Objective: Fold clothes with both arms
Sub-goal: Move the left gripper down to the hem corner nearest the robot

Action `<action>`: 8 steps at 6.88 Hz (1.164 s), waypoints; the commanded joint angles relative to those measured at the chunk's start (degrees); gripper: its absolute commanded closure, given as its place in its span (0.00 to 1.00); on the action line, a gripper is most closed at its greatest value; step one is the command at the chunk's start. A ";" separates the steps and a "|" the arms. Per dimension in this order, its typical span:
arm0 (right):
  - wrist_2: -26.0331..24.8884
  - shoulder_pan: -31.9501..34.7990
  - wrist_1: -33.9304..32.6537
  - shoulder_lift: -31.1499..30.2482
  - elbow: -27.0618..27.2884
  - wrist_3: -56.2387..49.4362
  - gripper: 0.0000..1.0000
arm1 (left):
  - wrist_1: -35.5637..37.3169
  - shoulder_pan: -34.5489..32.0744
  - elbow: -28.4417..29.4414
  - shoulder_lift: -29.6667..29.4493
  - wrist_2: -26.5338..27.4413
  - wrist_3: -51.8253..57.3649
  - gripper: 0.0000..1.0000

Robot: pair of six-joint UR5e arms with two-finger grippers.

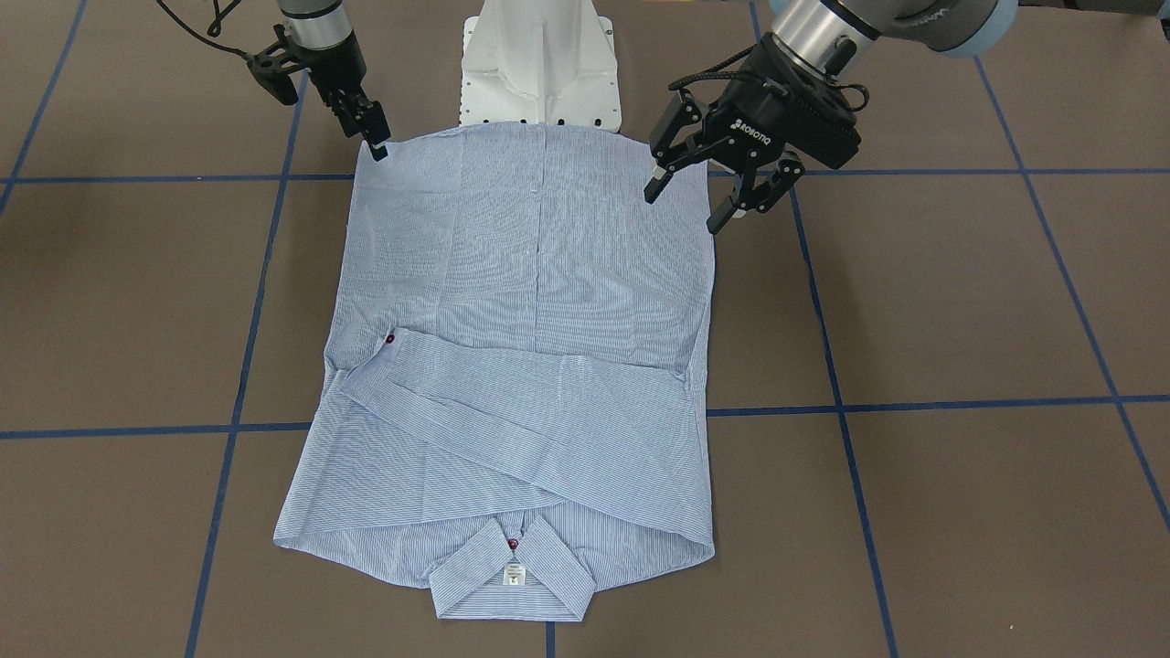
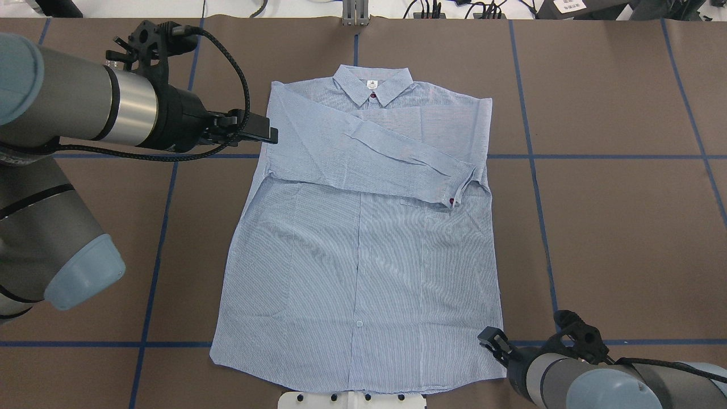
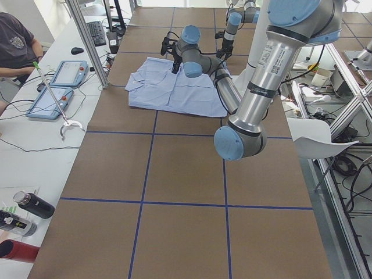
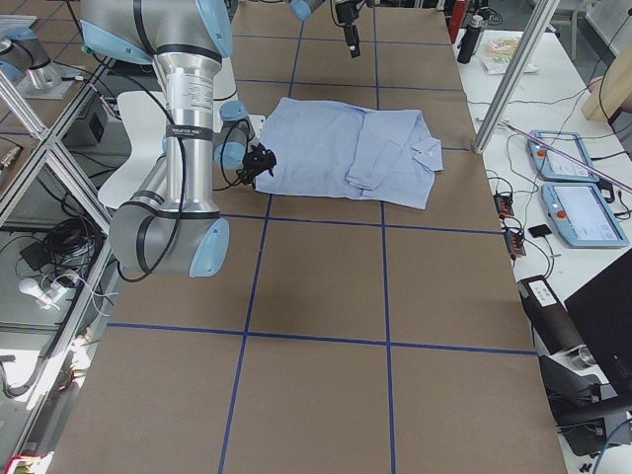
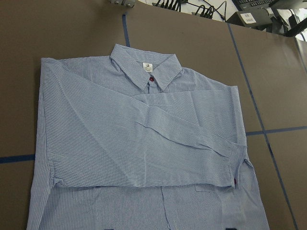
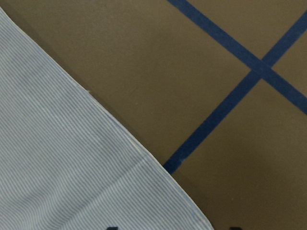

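Note:
The light blue striped shirt (image 2: 363,255) lies flat on the brown table, front up, with its collar (image 2: 372,82) at the far side from the robot. A sleeve is folded across the chest, its cuff (image 2: 454,196) with a dark red button toward my right. My left gripper (image 1: 686,203) hangs open well above the table, near the shirt's left shoulder edge (image 2: 272,113). Its wrist view takes in the whole upper shirt (image 5: 144,143). My right gripper (image 1: 377,146) sits low and open at the shirt's near right hem corner (image 2: 500,369). The hem edge (image 6: 120,139) shows in the right wrist view.
The white pedestal base (image 1: 539,64) stands at the shirt's hem edge. Blue tape lines (image 2: 534,170) cross the table. A side bench holds control tablets (image 3: 58,87) and bottles (image 3: 32,206), with a seated person (image 3: 14,40) beside it.

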 commanded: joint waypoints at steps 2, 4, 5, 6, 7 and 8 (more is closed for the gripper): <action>0.24 -1.01 0.00 0.12 -1.32 0.08 0.23 | 0.03 0.00 -0.56 0.55 0.11 0.08 0.18; 0.51 -1.79 0.00 0.12 -1.32 0.08 0.28 | 0.03 -0.09 -0.82 1.16 0.11 0.08 0.18; 0.51 -2.15 0.00 0.12 -1.32 0.08 0.31 | 0.03 -0.09 -0.91 1.25 0.11 -0.01 0.18; 0.51 -2.32 0.00 0.03 -1.32 0.08 0.37 | 0.03 -0.09 -1.26 1.52 0.11 -0.01 0.17; 0.42 -2.24 0.00 0.03 -1.32 0.08 0.52 | 0.03 -0.09 -1.70 2.04 0.11 -0.01 0.17; 0.33 -2.15 -0.09 0.03 -1.23 0.17 0.72 | 0.03 -0.09 -1.88 2.57 0.45 -0.01 0.17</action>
